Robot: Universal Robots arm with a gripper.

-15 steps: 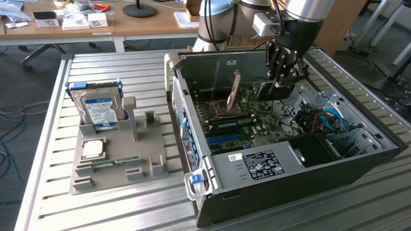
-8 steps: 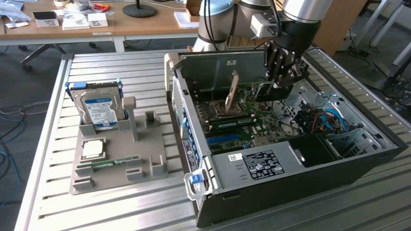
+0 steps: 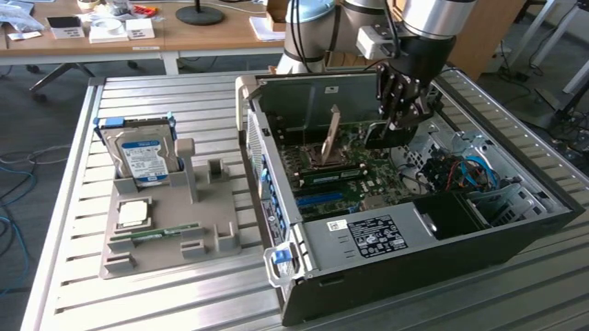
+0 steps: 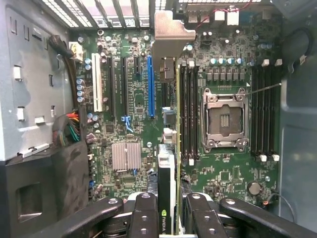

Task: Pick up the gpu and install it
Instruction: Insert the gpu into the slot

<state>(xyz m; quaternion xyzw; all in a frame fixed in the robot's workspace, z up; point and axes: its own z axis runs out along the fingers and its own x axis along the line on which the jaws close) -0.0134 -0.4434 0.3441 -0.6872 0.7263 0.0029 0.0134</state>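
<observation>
Toward the exterior view's left edge of the worktop [image 3: 184,303], the hard drive [image 3: 145,157] stands in its holder [image 3: 165,234], well apart from the work. Toward the right edge, inside the open computer case [image 3: 414,262], we hold the gpu [image 4: 167,168] edge-on above the motherboard [image 4: 233,173]. To seat it well, we judge that its lower edge must sit square over the long blue slot [image 4: 151,87] just beside it and go down without tilt. The pincer [image 4: 169,198] is clamped on the gpu, which stands between its fingers [image 4: 143,213] and reaches away from them to its pale bracket [image 4: 171,29].

Black gpu [image 4: 167,178], green motherboard [image 4: 228,178], blue slot [image 4: 150,87]
</observation>
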